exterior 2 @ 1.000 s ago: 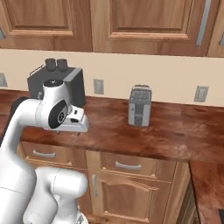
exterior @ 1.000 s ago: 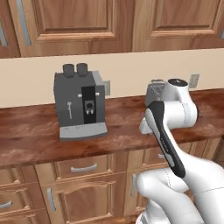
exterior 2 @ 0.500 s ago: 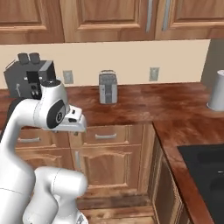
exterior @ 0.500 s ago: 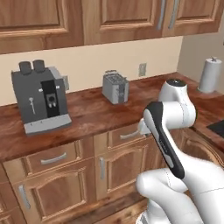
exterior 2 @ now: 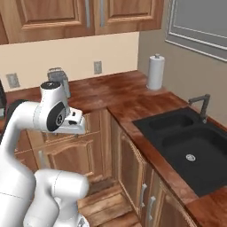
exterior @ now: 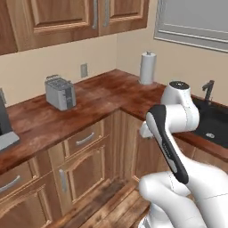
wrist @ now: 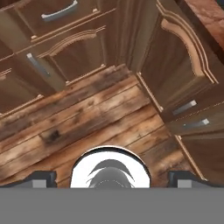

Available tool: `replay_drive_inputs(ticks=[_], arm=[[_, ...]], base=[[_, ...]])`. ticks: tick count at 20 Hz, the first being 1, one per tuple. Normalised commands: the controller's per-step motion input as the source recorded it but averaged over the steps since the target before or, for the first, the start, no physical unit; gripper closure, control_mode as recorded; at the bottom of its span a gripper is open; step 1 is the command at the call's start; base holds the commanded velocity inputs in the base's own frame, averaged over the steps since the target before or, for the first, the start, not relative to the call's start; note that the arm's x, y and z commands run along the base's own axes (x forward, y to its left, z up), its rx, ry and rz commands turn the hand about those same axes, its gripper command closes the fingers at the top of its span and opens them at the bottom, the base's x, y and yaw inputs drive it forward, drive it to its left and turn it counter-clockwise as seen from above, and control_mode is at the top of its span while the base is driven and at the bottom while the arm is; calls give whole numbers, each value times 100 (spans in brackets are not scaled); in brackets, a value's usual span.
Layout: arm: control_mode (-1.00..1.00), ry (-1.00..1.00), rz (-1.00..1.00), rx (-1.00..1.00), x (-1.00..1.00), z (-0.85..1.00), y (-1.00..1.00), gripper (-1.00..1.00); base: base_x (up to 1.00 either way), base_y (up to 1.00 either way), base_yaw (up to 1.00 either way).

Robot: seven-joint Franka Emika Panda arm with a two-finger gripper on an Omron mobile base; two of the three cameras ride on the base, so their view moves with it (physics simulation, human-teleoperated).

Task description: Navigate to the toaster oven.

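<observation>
Corner of an L-shaped wooden counter (exterior: 102, 95) ahead. Silver slot toaster (exterior: 59, 91) on the left run, below a wall outlet (exterior: 83, 70); same toaster (exterior 2: 58, 80) seen partly behind the arm's elbow from the right base camera. Paper towel roll (exterior: 147, 67) upright near the corner, against the beige wall (also at (exterior 2: 155, 72)). Edge of a dark grey coffee machine (exterior: 5, 124) cut by the left border. Black double sink (exterior 2: 190, 144) set into the right run, dark faucet (exterior 2: 201, 105) behind it. Window blind (exterior 2: 199, 24) above the sink. Wooden upper cabinets (exterior: 73, 18) over the left run; drawers and doors below the counter (exterior: 82, 156).

Toaster oven: nowhere among the appliances on these counter runs.

Arm folded close to the base, hand pointing down at the plank floor (wrist: 83, 116) in front of the cabinet doors (wrist: 175, 65). Gripper (wrist: 111, 178) wide apart, one dark fingertip (wrist: 41, 178) at each lower corner of the hand camera, nothing between.
</observation>
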Motion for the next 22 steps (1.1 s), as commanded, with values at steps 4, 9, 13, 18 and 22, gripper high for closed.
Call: replay_drive_inputs(ticks=[4, 9, 13, 18, 22], arm=[[100, 0, 0, 0, 0, 0, 0, -100], [100, 0, 0, 0, 0, 0, 0, -100], [100, 0, 0, 0, 0, 0, 0, -100], [100, 0, 0, 0, 0, 0, 0, -100], [100, 0, 0, 0, 0, 0, 0, -100]], base=[[-2, -37, -60], [0, -40, -62], [0, -38, -62], [0, -54, -57], [0, -79, -50]])
